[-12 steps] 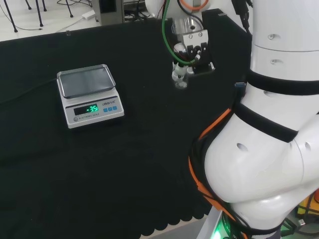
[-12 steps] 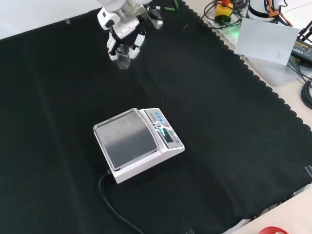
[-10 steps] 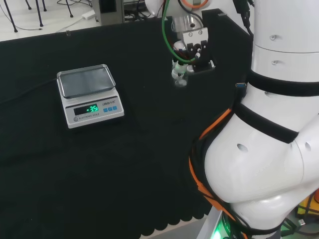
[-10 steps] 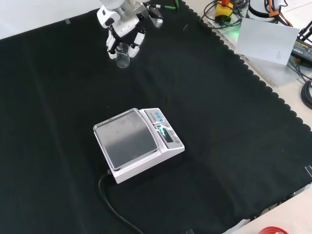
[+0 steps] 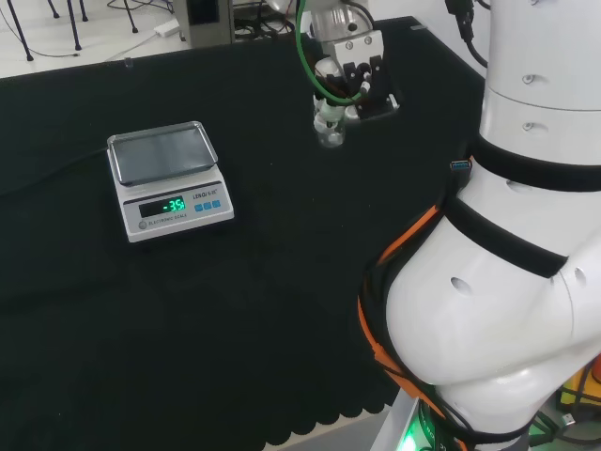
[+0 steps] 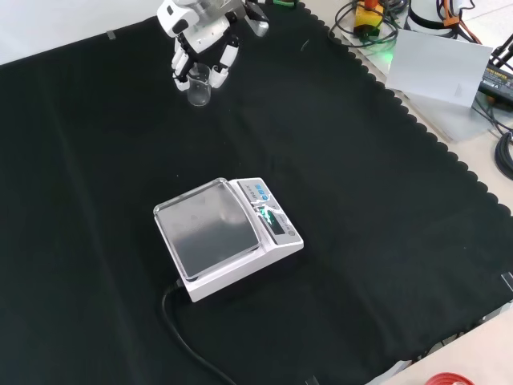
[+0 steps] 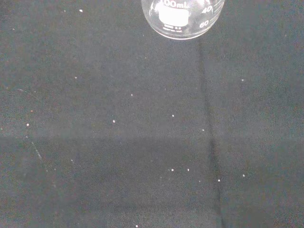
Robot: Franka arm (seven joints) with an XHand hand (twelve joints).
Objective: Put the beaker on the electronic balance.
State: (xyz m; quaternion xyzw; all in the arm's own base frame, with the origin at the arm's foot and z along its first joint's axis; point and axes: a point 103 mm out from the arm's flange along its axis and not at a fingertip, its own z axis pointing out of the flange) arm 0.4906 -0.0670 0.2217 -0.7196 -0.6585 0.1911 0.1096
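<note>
Front view, near to far: the electronic balance [image 6: 218,234] sits w/ its pan bare; well beyond it the hand [image 6: 202,50] has fingers curled round the clear glass beaker [image 6: 198,85]. Since 0.6 s ago hand + beaker have shifted up and farther from the balance, so it's prob. lifted clear; carry to the balance is next.

We see white graduation print on the clear beaker [image 7: 183,19] and green lit digits on the display [image 5: 162,206] of the electronic balance [image 5: 161,155], left of centre on the desk in the head view; we read off neither.
</note>
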